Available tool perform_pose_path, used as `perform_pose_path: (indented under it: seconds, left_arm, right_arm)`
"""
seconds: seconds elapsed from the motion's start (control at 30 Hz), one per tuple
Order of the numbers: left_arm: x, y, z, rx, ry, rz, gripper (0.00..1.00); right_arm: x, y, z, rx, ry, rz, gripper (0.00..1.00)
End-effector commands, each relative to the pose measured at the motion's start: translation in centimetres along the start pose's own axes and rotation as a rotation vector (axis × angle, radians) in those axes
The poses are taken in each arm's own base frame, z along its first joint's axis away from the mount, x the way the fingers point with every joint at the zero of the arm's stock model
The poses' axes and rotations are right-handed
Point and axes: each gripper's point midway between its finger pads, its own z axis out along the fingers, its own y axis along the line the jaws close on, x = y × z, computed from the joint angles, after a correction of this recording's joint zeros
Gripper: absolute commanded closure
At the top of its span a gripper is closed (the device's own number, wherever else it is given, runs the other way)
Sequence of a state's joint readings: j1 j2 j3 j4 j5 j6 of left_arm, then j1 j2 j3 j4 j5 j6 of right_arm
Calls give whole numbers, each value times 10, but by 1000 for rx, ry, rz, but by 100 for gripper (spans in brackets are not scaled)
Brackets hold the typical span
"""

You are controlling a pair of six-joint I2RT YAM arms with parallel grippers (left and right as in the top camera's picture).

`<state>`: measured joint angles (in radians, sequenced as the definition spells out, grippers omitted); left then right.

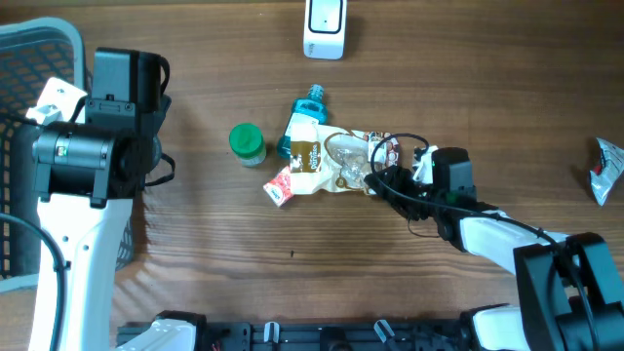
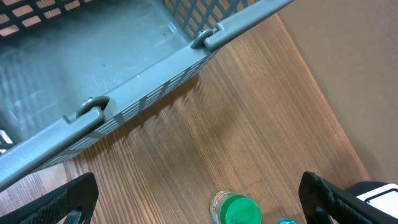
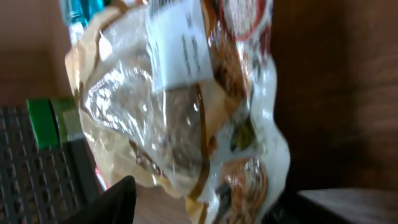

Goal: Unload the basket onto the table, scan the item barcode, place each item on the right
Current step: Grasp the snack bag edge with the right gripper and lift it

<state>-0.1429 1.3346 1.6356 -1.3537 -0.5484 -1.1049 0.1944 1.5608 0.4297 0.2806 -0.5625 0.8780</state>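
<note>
A crinkly clear-and-white snack bag (image 1: 336,161) with brown print and a white label lies mid-table; it fills the right wrist view (image 3: 186,106). My right gripper (image 1: 385,180) is at its right end, and the jaws (image 3: 217,208) stand open on either side of that end. Bare wood shows between the left finger (image 3: 109,202) and the bag. A white scanner (image 1: 325,29) stands at the table's far edge. My left gripper (image 2: 199,199) hangs open and empty beside the basket, over the table.
A grey mesh basket (image 1: 29,58) stands at the far left, its rim (image 2: 143,99) close under the left wrist. A green-lidded jar (image 1: 247,142), a blue bottle (image 1: 305,115) and a red-white packet (image 1: 281,187) crowd the bag. Another packet (image 1: 606,171) lies far right.
</note>
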Motion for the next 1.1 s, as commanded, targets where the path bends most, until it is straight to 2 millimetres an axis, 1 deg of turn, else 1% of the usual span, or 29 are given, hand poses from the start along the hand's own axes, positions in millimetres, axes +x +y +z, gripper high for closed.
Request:
perform_pose_path:
  seconds: [0.0, 0.1, 0.17, 0.27, 0.37, 0.47, 0.57, 0.6, 0.67, 0.7, 0.77, 0.83, 0.9, 1.07]
  left_arm:
    - [-1, 1, 1, -5, -3, -13, 0]
    - [-1, 1, 1, -5, -3, -13, 0]
    - [-1, 1, 1, -5, -3, -13, 0]
    - [-1, 1, 1, -5, -3, -13, 0]
    - [-1, 1, 1, -5, -3, -13, 0]
    - [-1, 1, 1, -5, -3, -13, 0]
    - [-1, 1, 1, -5, -3, -13, 0]
    - [-1, 1, 1, -5, -3, -13, 0]
    - [-1, 1, 1, -5, -3, -13, 0]
    - [-1, 1, 1, -5, -3, -13, 0]
    - [-1, 1, 1, -5, -3, -13, 0]
    - [-1, 1, 1, -5, -3, -13, 0]
    - [-1, 1, 1, -5, -4, -13, 0]
    - [-1, 1, 1, -5, -3, -13, 0]
  right_arm:
    - [-11, -12, 2, 50, -75, 20, 34]
    - [-19, -17, 1, 80, -118, 42, 22]
    - [-19, -17, 1, 82, -122, 59, 20]
    - [-15, -12, 7, 65, -115, 50, 20]
    - [-9, -8, 17, 51, -102, 57, 20]
    - [-4, -8, 28, 41, -95, 75, 24]
    - [-3, -11, 31, 41, -91, 103, 36]
    - [-4, -11, 31, 41, -93, 102, 41]
    - [-4, -11, 31, 43, -94, 102, 55]
    - [-4, -11, 31, 43, -94, 96, 66]
    - [-5, -11, 31, 45, -98, 82, 79]
    - [-6, -11, 31, 44, -104, 75, 85]
    - [-9, -9, 31, 39, -116, 69, 95]
    - [-17, 1, 30, 5, -153, -1, 95]
